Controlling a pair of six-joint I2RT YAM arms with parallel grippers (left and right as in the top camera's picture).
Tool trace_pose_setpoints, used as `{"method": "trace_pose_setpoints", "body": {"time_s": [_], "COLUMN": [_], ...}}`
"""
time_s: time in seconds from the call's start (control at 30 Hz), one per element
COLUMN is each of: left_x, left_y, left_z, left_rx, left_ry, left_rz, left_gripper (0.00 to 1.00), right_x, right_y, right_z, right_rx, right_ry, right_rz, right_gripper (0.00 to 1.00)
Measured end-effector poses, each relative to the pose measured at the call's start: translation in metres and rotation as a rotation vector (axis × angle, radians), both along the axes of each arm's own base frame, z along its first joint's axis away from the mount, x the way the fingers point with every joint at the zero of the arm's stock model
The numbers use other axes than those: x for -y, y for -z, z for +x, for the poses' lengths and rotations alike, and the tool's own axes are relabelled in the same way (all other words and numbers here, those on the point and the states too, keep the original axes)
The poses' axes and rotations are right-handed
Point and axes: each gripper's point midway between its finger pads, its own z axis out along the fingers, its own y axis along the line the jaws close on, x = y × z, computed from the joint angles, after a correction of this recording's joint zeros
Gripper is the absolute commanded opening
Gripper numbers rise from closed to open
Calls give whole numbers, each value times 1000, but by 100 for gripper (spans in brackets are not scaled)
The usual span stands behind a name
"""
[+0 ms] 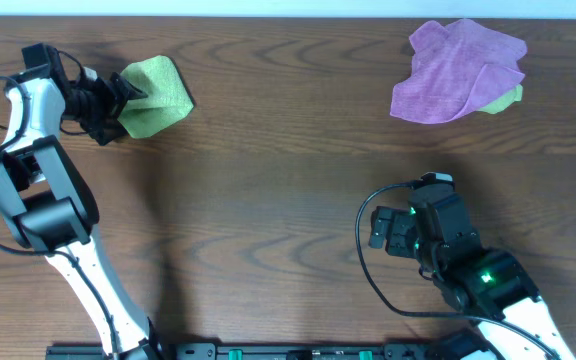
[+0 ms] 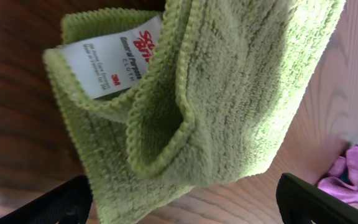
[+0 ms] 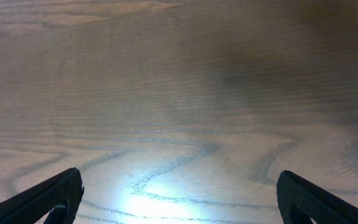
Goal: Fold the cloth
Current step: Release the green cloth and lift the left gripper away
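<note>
A green cloth (image 1: 155, 96) lies folded at the far left of the table. It fills the left wrist view (image 2: 216, 99) with its white label (image 2: 114, 59) showing. My left gripper (image 1: 118, 105) sits at the cloth's left edge with its fingers (image 2: 185, 208) spread wide, and the cloth lies between them. My right gripper (image 1: 388, 232) is open and empty over bare table at the front right, and its fingers (image 3: 179, 199) show wide apart.
A crumpled purple cloth (image 1: 458, 68) lies at the back right on top of another green cloth (image 1: 505, 98). It also shows in the left wrist view (image 2: 353, 174). The table is dark wood.
</note>
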Motion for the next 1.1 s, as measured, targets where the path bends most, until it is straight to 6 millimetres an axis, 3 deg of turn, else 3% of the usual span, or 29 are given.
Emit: {"method": "trace_pose_setpoints", "body": {"time_s": [0.53, 0.7, 0.8, 0.9, 1.1], "left_x": [-3, 5, 19, 39, 99], "left_y": [-71, -100, -110, -112, -108], "left_z": [-18, -21, -23, -25, -25], "left_rx": [48, 94, 101, 94, 87], "left_ry": [4, 16, 42, 86, 227], "left_rz": [91, 111, 124, 148, 191], "left_gripper": [96, 98, 100, 92, 88], "right_x": [0, 0, 0, 0, 0], "right_y": [0, 0, 0, 0, 0], "right_z": [0, 0, 0, 0, 0], "right_rx": [0, 0, 0, 0, 0], "right_ry": [0, 0, 0, 0, 0], "right_rz": [0, 0, 0, 0, 0], "right_gripper": [99, 99, 99, 99, 99]}}
